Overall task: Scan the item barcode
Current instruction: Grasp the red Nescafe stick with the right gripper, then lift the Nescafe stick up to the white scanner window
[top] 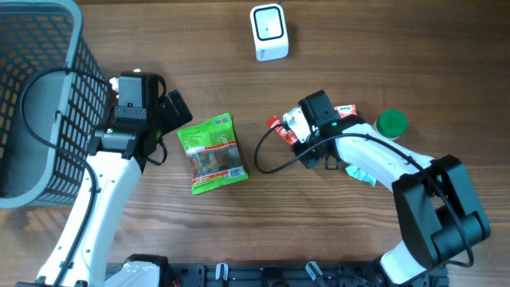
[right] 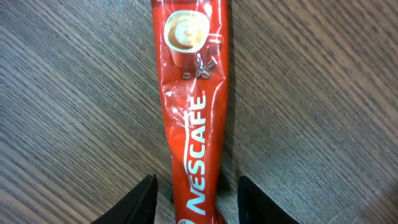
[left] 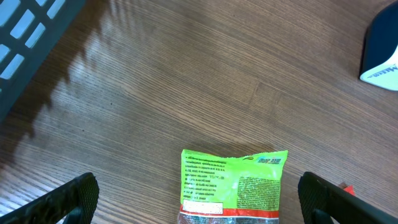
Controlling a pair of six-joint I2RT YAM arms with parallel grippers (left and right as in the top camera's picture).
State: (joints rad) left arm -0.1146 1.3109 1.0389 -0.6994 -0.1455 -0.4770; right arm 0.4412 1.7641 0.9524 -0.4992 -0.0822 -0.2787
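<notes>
Red Nescafe sachet (right: 194, 124), likely light and slippery, is lying between half-open, empty jaws of the right gripper (right: 196, 202); pinch mid-length.

Nescafe sachet (right: 193, 112) and green packet (left: 233, 183) run off the wrist views' bottom edges.

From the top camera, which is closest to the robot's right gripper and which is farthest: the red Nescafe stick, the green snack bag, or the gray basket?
Starting from the right gripper:
1. Red Nescafe stick: right under it, between its fingers.
2. Green snack bag: mid-table, over toward the left arm.
3. Gray basket: way off at the left end of the table.
</notes>
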